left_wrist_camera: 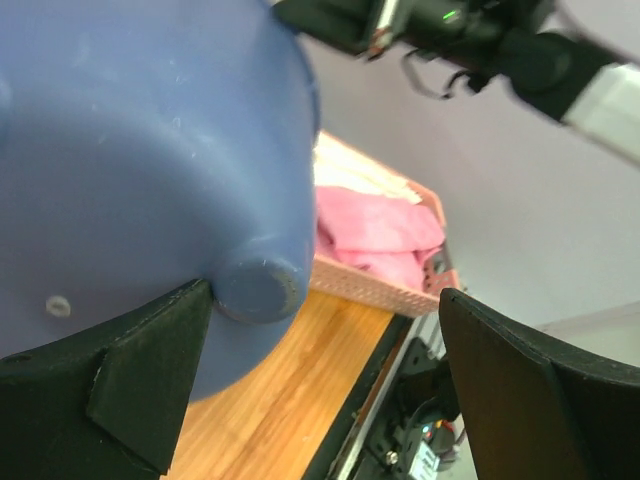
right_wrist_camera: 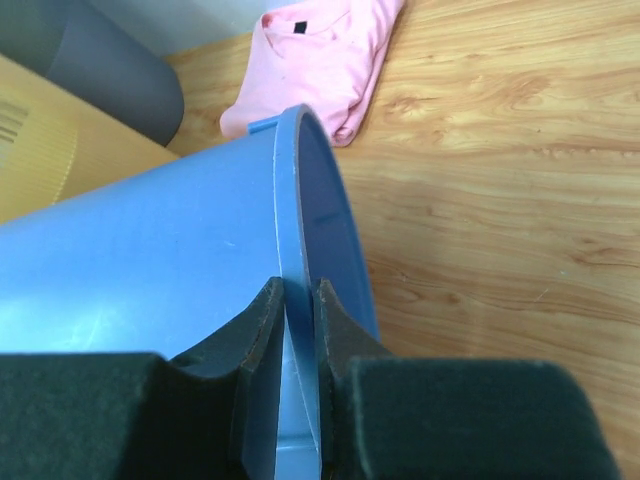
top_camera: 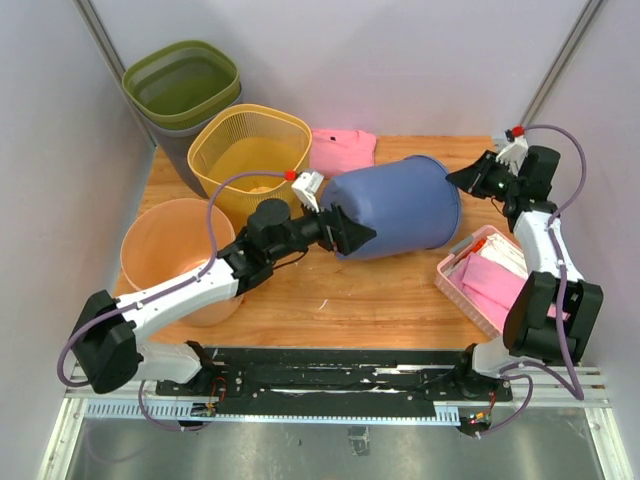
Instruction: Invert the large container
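The large blue container lies on its side in mid-table, base toward the left arm, open mouth toward the right. My right gripper is shut on its rim; in the right wrist view the thin rim sits pinched between the two pads of the gripper. My left gripper is open at the container's base. In the left wrist view the blue base fills the upper left, with a round foot next to my left finger. The gripper stands wide apart.
A yellow basket, stacked green and grey bins and an orange bucket stand at the left. A pink cloth lies at the back. A pink basket with pink cloth sits at the right front, also in the left wrist view.
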`<move>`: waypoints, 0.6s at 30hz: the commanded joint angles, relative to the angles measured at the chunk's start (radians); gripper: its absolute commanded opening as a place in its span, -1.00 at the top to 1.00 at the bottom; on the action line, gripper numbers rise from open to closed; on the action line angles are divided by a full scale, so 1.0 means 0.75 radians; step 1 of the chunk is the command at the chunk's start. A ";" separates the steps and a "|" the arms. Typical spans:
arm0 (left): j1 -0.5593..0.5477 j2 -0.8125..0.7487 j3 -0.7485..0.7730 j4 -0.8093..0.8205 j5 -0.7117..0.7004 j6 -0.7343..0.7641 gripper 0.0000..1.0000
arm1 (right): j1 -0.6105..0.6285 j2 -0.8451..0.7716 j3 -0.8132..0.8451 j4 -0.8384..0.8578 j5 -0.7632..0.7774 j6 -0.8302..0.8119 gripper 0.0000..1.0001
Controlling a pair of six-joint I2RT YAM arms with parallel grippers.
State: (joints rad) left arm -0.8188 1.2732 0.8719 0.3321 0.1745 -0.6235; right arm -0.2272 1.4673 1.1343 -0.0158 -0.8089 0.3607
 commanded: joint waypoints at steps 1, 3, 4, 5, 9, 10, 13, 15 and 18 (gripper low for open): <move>-0.055 0.079 0.200 0.212 0.140 0.036 -0.98 | 0.028 0.078 -0.123 -0.009 -0.167 0.228 0.96; -0.061 0.141 0.273 0.197 0.155 0.047 -0.98 | 0.028 0.108 -0.142 0.044 -0.142 0.269 0.94; -0.061 0.177 0.306 0.191 0.157 0.054 -0.98 | 0.028 0.124 -0.148 0.070 -0.129 0.292 0.93; -0.062 0.214 0.341 0.182 0.153 0.062 -0.99 | 0.028 0.144 -0.152 0.088 -0.110 0.305 0.91; -0.062 0.383 0.506 0.123 0.151 0.105 -0.98 | 0.022 0.244 -0.146 0.150 -0.023 0.356 0.86; -0.062 0.426 0.555 0.102 0.151 0.113 -0.98 | 0.021 0.268 -0.139 0.163 -0.001 0.372 0.83; -0.062 0.551 0.709 0.039 0.158 0.138 -0.98 | 0.021 0.332 -0.106 0.159 0.036 0.377 0.81; -0.062 0.614 0.778 0.023 0.179 0.142 -0.98 | 0.021 0.355 -0.092 0.141 0.071 0.356 0.78; -0.062 0.680 0.869 0.006 0.226 0.133 -0.98 | 0.020 0.391 -0.047 0.048 0.141 0.294 0.57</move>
State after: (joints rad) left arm -0.8604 1.7447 1.4342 0.3641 0.2897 -0.5446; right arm -0.2222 1.7485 1.0573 0.0959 -0.7715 0.6239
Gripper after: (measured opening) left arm 0.991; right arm 0.143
